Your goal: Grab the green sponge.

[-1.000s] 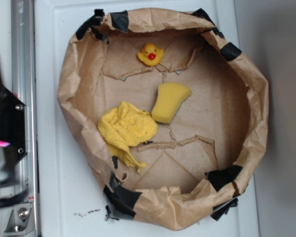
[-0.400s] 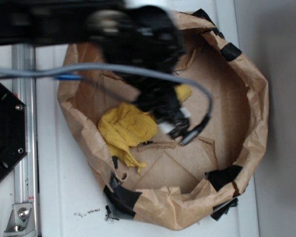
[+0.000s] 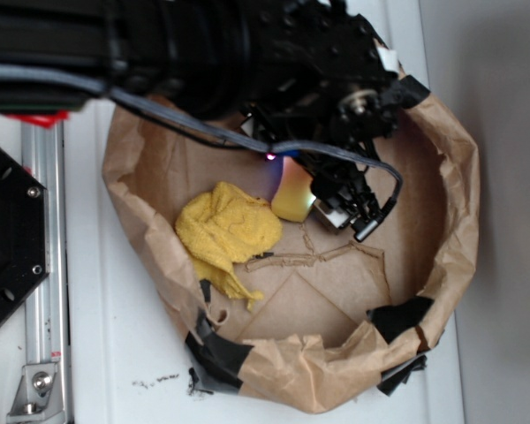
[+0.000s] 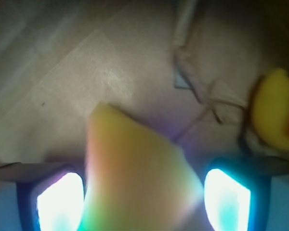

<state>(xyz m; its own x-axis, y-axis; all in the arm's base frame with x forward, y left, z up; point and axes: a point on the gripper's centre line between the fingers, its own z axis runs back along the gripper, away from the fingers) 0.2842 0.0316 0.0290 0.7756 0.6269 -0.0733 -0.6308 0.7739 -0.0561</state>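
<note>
Now the arm covers the upper middle of the exterior frame, where a second ago it sat off at the left edge and less than half a second ago it hung blurred above the paper-lined basket (image 3: 464, 203). The gripper (image 3: 322, 196) has come down over the green sponge (image 3: 291, 193), of which only a yellow sliver shows at frame centre, just right of the yellow terry cloth (image 3: 225, 228).

In the wrist view the sponge (image 4: 135, 178) fills the lower middle, sitting between the two glowing fingers (image 4: 60, 199). The jaws stand apart on either side of it, released, with a slight gap visible on the right. The rubber duck (image 4: 277, 115) peeks in at the right edge.

The approach looks complete; closing the fingers appears to be the step left.
</note>
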